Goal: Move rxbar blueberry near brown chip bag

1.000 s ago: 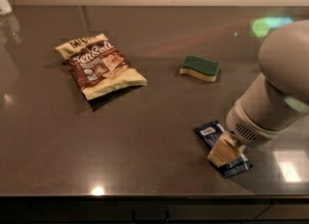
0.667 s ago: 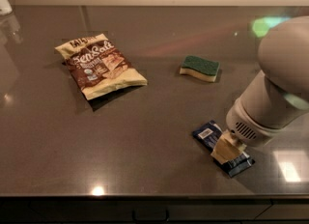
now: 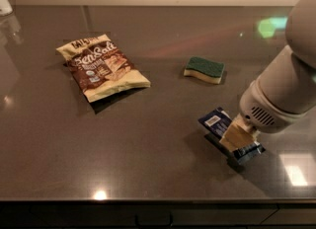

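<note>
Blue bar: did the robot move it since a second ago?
Yes. The gripper, at the front right of the table with jaws closed on the rxbar blueberry, rose a little and lifted the bar; a shadow now shows beneath. The brown chip bag and green-topped sponge stayed put.

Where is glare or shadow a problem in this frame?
Camera view: glare spots on the counter near the front edge and lower right, green flare upper right; none touches the brown chip bag. The gripper, over the rxbar blueberry, casts shadow beside it.
</note>
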